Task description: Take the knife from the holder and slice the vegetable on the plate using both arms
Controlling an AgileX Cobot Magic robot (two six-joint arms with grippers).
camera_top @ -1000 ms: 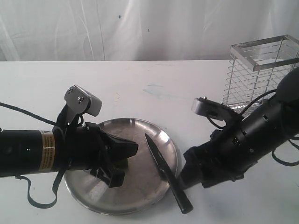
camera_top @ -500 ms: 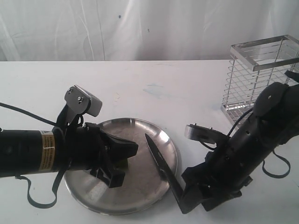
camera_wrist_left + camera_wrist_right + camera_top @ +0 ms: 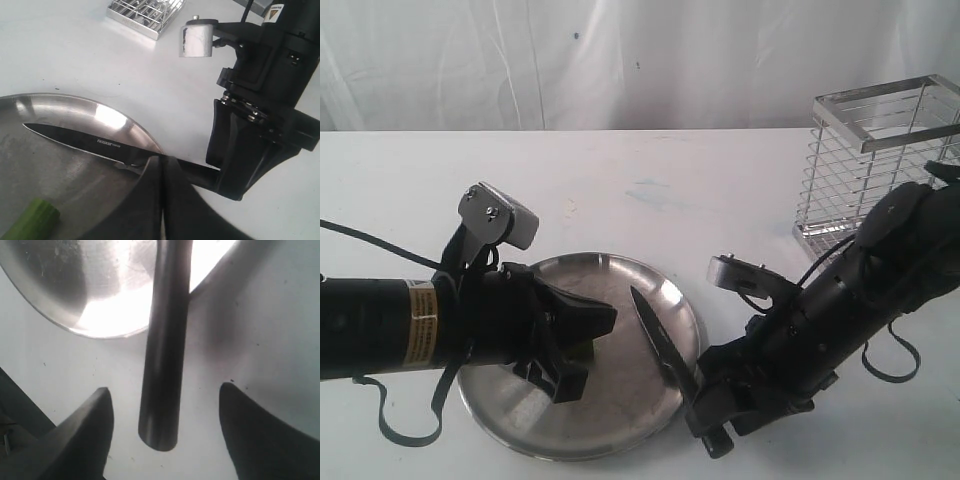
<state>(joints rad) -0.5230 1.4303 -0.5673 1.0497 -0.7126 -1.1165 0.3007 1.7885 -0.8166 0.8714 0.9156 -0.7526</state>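
The knife (image 3: 656, 337) lies with its dark blade on the plate (image 3: 620, 400) and its black handle out over the rim onto the table. My right gripper (image 3: 712, 412) is open and low over the handle's end. In the right wrist view the handle (image 3: 165, 340) lies between the two spread fingers of the right gripper (image 3: 165, 388), touching neither. My left gripper (image 3: 582, 335) is shut over the plate. In the left wrist view the left gripper (image 3: 161, 161) points at the knife (image 3: 90, 142). The green chili (image 3: 32, 220) lies beside the fingers, not between them. The holder (image 3: 880, 150) stands at the back right.
The white table (image 3: 670, 190) runs back to a white curtain. The holder's wire base (image 3: 145, 12) shows in the left wrist view beyond the right arm (image 3: 265, 60). The right arm's bulk lies between the plate and the holder.
My right gripper has swung down and left, from beside the knife to straddling the end of its handle. The left arm, knife and plate have not moved.
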